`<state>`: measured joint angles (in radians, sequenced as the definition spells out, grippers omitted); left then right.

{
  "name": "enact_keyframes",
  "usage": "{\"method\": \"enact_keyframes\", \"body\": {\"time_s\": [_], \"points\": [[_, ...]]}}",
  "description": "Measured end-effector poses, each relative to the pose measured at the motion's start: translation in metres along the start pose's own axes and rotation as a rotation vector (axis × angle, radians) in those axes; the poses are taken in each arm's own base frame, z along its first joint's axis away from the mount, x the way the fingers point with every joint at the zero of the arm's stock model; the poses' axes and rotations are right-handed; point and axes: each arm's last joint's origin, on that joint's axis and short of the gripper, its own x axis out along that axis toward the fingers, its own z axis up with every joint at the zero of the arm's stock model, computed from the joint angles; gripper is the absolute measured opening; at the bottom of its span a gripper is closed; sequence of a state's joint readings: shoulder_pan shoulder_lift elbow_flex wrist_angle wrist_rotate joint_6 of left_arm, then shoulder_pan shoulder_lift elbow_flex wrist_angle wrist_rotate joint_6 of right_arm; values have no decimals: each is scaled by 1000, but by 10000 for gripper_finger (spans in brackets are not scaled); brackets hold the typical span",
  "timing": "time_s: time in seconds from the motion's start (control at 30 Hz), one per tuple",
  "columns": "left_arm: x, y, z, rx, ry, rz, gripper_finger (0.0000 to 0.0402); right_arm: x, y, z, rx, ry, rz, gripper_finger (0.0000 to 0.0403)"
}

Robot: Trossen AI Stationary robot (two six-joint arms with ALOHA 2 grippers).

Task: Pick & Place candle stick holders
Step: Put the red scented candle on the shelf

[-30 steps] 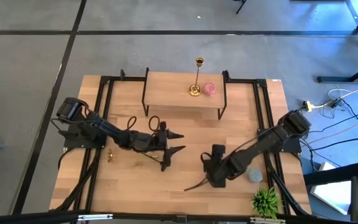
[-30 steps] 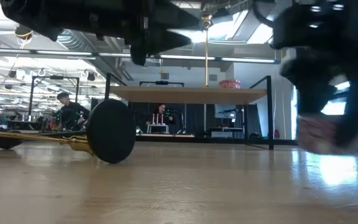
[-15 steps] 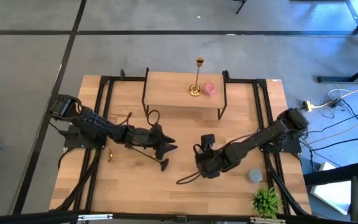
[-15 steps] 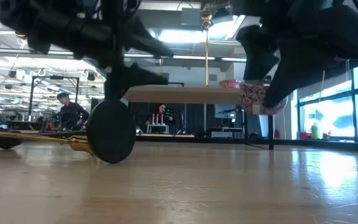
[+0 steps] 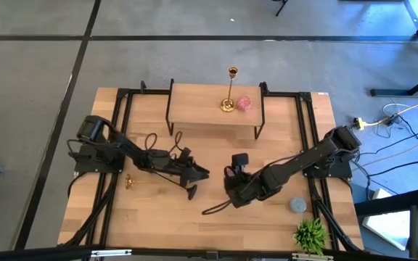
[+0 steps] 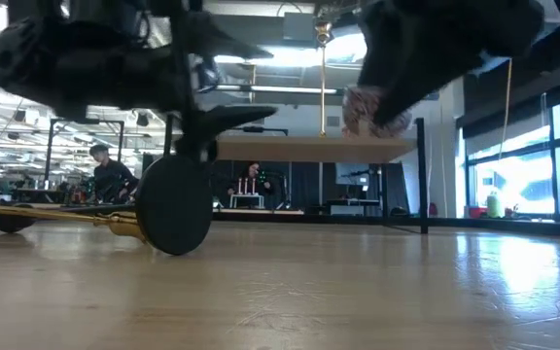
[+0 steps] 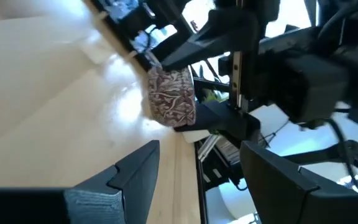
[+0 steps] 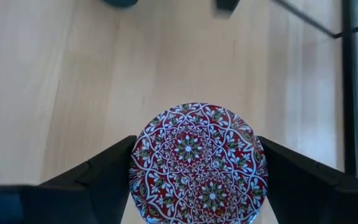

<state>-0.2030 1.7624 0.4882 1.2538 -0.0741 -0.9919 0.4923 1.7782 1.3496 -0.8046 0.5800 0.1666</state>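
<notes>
One gold candle stick holder (image 5: 230, 90) stands upright on the raised wooden shelf (image 5: 194, 109); it also shows in the low view (image 6: 322, 78). Another gold holder (image 5: 158, 184) lies on its side on the table, its gold base at the left. The black holder lies beside it, its round base on edge. My left gripper (image 5: 200, 174) is open just above that base, touching nothing; its wrist view (image 7: 201, 149) shows the gap. My right gripper (image 5: 232, 190) is shut on a round red-patterned tin (image 8: 196, 162) at mid table. My right gripper pinches the tin's round side wall (image 8: 138, 163) between its two fingers (image 8: 110, 171), one on each opposite side. The fingers slant down from above, and the tin's patterned flat face is turned toward the wrist. The tin (image 6: 363, 107) is lifted clear of the table.
A pink patterned round thing (image 5: 244, 104) sits on the shelf beside the upright holder. A grey round thing (image 5: 296, 205) and a small green plant (image 5: 310, 233) are at the near right. Black frame rails run along both table sides. People show in the room behind.
My right gripper has lifted the patterned tin off the table and carried it up and toward the table's left. My left gripper has come down toward the black holder's base and stayed open.
</notes>
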Motion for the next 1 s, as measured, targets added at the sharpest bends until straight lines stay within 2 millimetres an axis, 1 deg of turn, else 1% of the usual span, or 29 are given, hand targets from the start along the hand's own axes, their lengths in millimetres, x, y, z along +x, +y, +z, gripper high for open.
{"method": "enact_keyframes", "body": {"time_s": [0.13, 0.27, 0.33, 0.47, 0.57, 0.8, 1.0], "points": [[22, 1, -1, 29, -1, -19, 221, -7, -4, 8, -1, -33, -18, 302], [32, 9, -1, 33, -11, -7, 221, -12, -7, 15, -6, -58, -15, 302], [33, 13, 0, 31, -39, -18, 221, -14, -7, 17, -7, -63, -14, 302], [34, 14, 4, 3, -94, -89, 221, -14, -7, 17, -11, -62, -15, 302], [34, 17, 4, -4, -92, -82, 221, -14, -7, 17, -11, -62, -16, 302], [44, 10, 7, -4, -89, -109, 221, -9, -8, 17, -33, -54, -37, 302], [51, 9, 8, 4, -74, -89, 221, -8, -10, 18, -27, -51, -36, 302]]}}
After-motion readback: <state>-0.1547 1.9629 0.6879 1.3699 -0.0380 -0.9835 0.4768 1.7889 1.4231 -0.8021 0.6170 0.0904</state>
